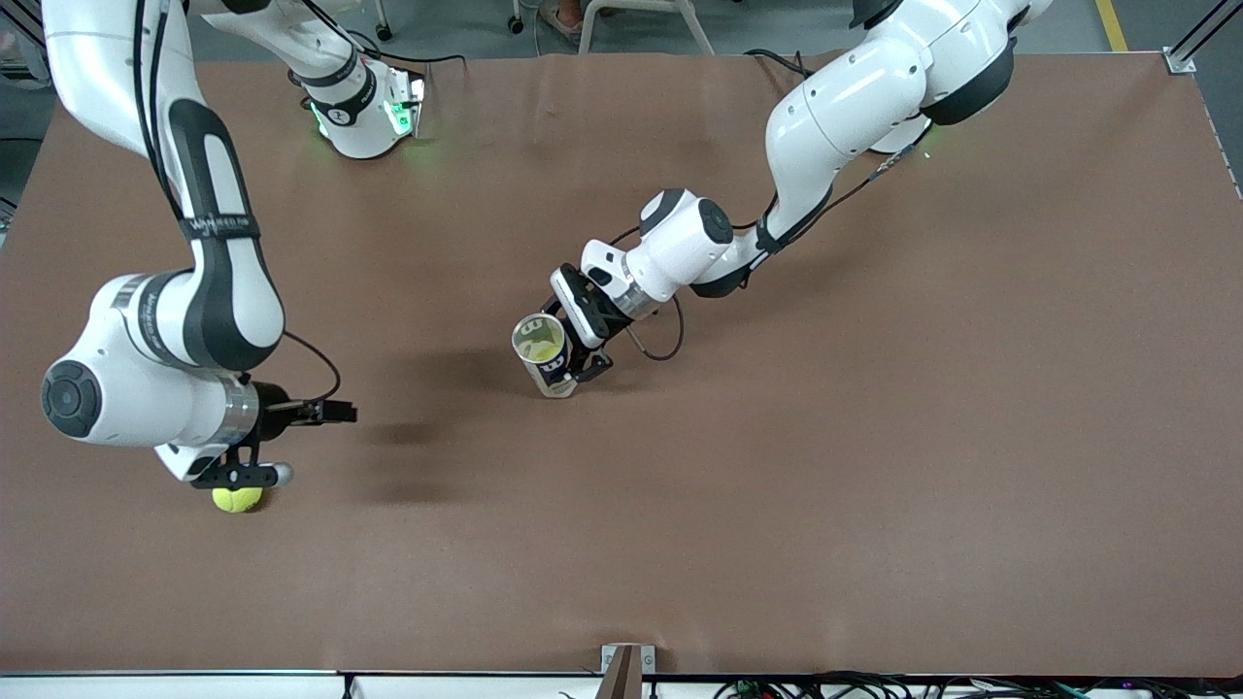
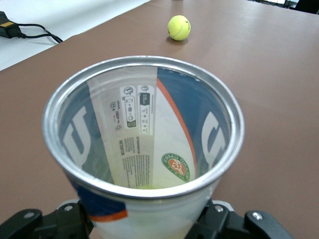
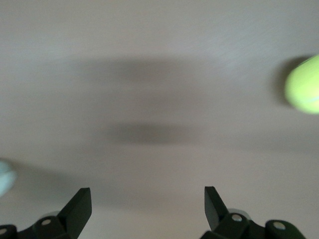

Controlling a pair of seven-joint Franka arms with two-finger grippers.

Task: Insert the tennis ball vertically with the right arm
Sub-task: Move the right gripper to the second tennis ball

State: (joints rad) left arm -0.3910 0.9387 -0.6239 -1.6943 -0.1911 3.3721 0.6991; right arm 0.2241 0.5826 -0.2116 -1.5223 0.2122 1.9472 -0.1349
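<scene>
A yellow-green tennis ball (image 1: 238, 499) lies on the brown table (image 1: 777, 485) toward the right arm's end, nearer the front camera than the can. My right gripper (image 1: 241, 476) hangs well above the table. In the right wrist view the gripper (image 3: 148, 199) is open and empty, and the ball (image 3: 304, 84) lies off to one side, not between the fingers. My left gripper (image 1: 575, 361) holds a tilted open tennis-ball can (image 1: 544, 354) at mid-table. In the left wrist view the can (image 2: 144, 149) shows yellow-green deep inside, and the ball (image 2: 179, 27) lies farther off.
The right arm's base (image 1: 364, 107) stands at the table's back edge. A black cable (image 2: 30, 27) lies on a white surface off the table's edge. A metal bracket (image 1: 621, 670) sits at the table's front edge.
</scene>
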